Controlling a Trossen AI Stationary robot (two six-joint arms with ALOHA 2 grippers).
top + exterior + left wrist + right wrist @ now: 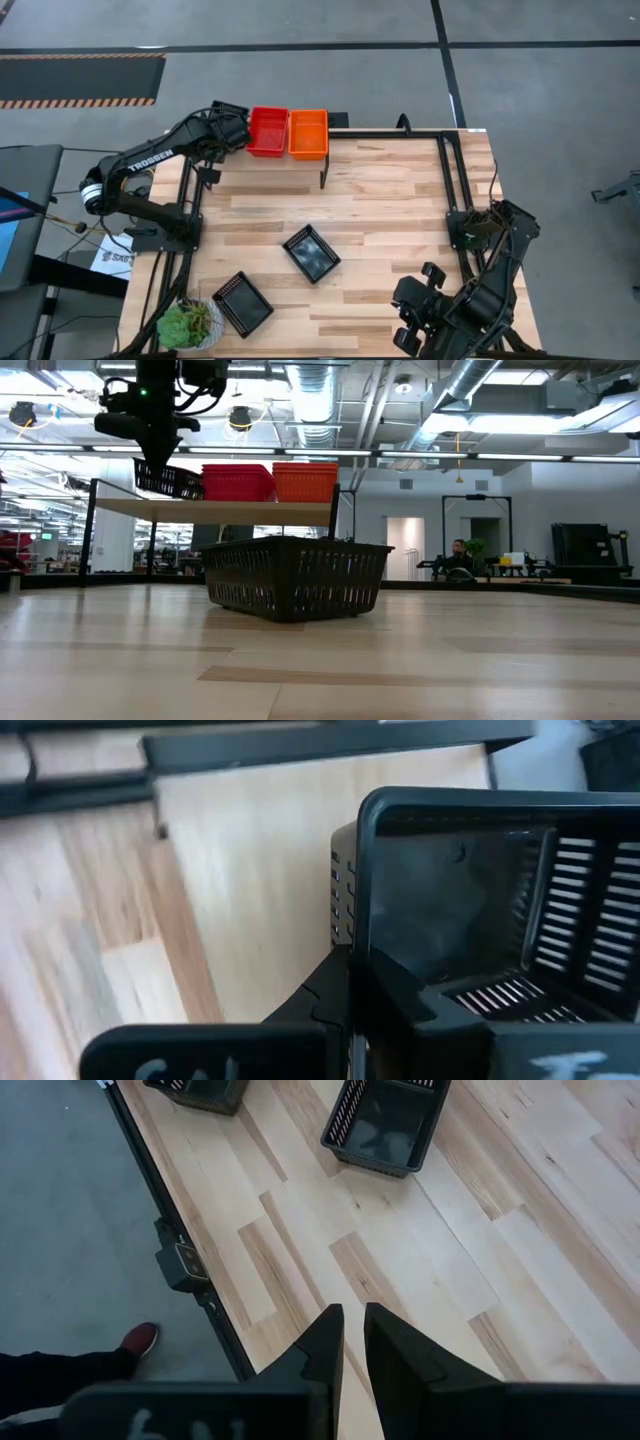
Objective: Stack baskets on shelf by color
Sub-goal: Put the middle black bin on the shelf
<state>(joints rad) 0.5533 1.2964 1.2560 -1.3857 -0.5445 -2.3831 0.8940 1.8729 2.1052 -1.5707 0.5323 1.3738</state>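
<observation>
Shelf (390,140): raised at the far edge of the table (400,210). On it, side by side and touching: red basket (267,131), orange basket (308,133).

Left gripper (236,128): at the shelf's left end, fingers (385,985) pinching the rim of a black basket (480,910), held just beside the red one.

On the table: second black basket (311,253) near the middle; third black basket (242,303) near the front left, beside a potted plant (188,325).

Right gripper (354,1342): over the front right of the table, fingers slightly apart, holding nothing.
</observation>
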